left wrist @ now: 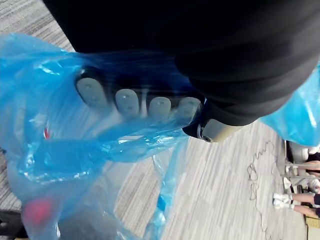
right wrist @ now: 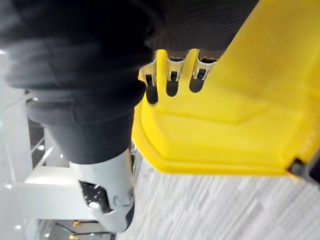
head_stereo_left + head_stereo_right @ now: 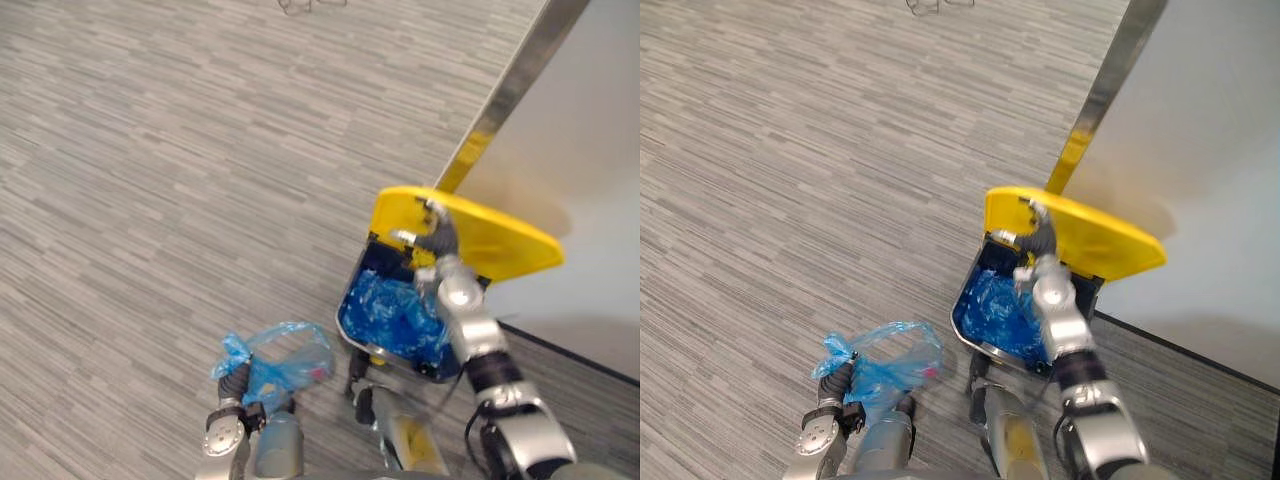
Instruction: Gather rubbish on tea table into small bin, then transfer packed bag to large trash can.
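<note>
A packed blue plastic bag with something red inside hangs low at the left, and my left hand is shut on its gathered top. In the left wrist view my fingers curl round the bag and show through the film. To the right stands the large trash can with a blue liner. Its yellow lid is tipped up and open. My right hand moves against the lid, and its straight fingers press on the yellow surface. The bag hangs left of the can, apart from it.
A pale wall panel with a metal edge strip rises right behind the can. Grey plank floor spreads to the left and ahead. A person's shoes show far off in the left wrist view.
</note>
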